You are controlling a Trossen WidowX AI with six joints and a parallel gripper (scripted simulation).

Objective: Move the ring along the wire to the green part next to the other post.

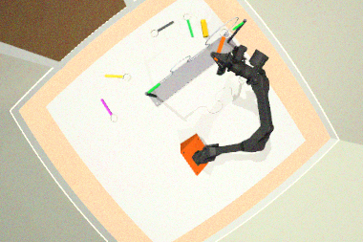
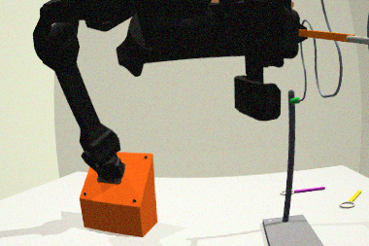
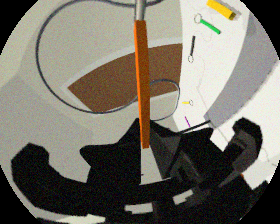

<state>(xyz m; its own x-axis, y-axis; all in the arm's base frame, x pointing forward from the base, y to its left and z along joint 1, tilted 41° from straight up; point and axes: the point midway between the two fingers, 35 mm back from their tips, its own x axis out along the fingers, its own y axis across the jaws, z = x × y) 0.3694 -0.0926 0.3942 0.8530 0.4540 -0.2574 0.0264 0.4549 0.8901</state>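
My gripper (image 1: 216, 56) (image 2: 302, 32) (image 3: 140, 120) is shut on the orange handle (image 1: 221, 45) (image 2: 322, 35) (image 3: 142, 85) near its end. The ring (image 1: 224, 29) is at the handle's far end, close to the wire near the right post (image 1: 237, 31); it is cut off in the other views, and whether it touches the wire cannot be told. The thin grey wire (image 2: 341, 70) (image 3: 37, 52) curves in high loops. One green part (image 1: 238, 26) is at the right post. The other green part (image 1: 153, 88) (image 2: 295, 100) is at the left post (image 2: 289, 162).
A grey base plate (image 1: 183, 76) (image 2: 291, 232) carries the posts. My arm stands on an orange block (image 1: 197, 166) (image 2: 117, 211). Wands with grey (image 1: 164, 27), green (image 1: 190, 28), yellow (image 1: 115, 76) and magenta (image 1: 107, 107) handles and a yellow block (image 1: 204, 28) lie beyond the plate.
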